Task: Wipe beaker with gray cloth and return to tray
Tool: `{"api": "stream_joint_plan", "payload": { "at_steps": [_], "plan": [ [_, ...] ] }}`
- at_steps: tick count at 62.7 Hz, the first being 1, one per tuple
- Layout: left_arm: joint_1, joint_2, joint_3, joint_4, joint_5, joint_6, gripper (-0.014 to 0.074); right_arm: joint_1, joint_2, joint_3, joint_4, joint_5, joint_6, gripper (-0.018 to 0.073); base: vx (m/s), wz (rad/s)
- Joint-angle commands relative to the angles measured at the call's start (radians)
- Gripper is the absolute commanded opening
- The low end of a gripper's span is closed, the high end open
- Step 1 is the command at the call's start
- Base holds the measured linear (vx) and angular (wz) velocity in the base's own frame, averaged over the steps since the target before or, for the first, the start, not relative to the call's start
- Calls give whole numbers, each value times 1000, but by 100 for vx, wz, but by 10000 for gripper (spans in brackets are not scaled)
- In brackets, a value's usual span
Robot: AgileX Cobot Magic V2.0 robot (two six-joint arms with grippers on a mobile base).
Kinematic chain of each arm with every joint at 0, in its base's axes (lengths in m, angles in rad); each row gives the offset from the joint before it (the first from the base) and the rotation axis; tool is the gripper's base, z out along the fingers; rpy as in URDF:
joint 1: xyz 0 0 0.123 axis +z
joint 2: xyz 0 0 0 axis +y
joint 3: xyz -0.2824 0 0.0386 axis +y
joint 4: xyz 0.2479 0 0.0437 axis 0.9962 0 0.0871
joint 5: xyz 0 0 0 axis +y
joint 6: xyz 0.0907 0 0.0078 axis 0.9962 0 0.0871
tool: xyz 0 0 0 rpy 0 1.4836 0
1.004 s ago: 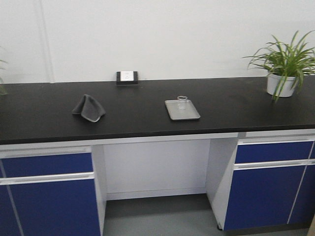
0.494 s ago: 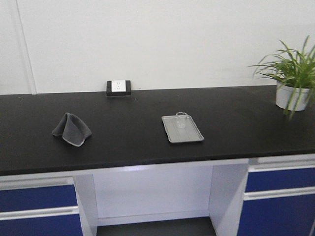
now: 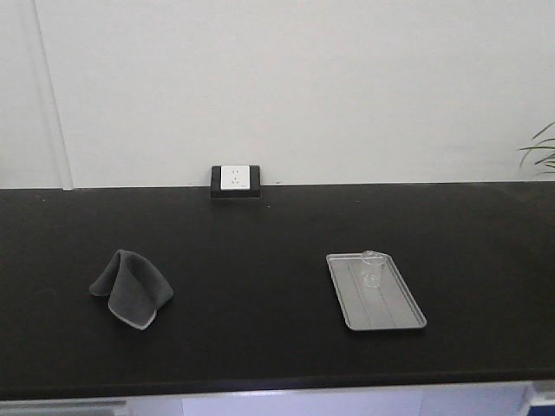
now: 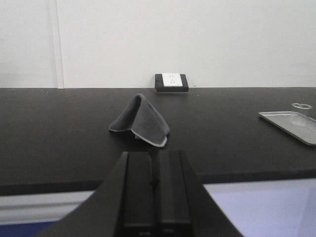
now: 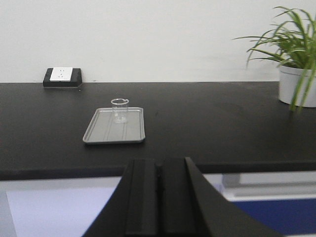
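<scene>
A small clear beaker (image 3: 373, 268) (image 5: 119, 109) stands upright at the far end of the flat metal tray (image 3: 392, 314) (image 5: 101, 134) on the black counter. The tray's corner and the beaker's rim (image 4: 301, 105) also show at the right edge of the left wrist view, on the tray (image 4: 291, 123). The gray cloth (image 3: 130, 289) (image 4: 143, 121) lies peaked and folded to the left of the tray. My left gripper (image 4: 154, 160) is shut and empty, short of the counter edge, facing the cloth. My right gripper (image 5: 159, 168) is shut and empty, in front of the counter, facing the tray.
A black-and-white socket box (image 3: 235, 181) (image 4: 171, 82) (image 5: 61, 76) sits against the white wall. A potted plant (image 5: 296, 64) stands at the counter's right end. The counter's front edge (image 3: 277, 383) runs below, with blue cabinet fronts (image 5: 276, 215) beneath.
The front view has moved closer to the counter and shifted left, so the cloth, tray and socket box look larger and lower, and the plant has almost left the frame.
</scene>
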Motion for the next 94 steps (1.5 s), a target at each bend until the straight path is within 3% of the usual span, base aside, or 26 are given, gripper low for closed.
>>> {"api": "stream_joint_plan", "payload": {
  "at_steps": [1,48,94],
  "plan": [
    [1,-25,29,-11,-85,-7,-6,-4,-9,5,-5,-81,0,-11,47,12],
    [1,-25,29,-11,-85,-7,-6,-4,-9,5,-5,-81,0,-11,38,11],
    [1,-25,29,-11,-85,-7,-6,-4,-9,5,-5,-81,0,-11,13,2]
  ]
}}
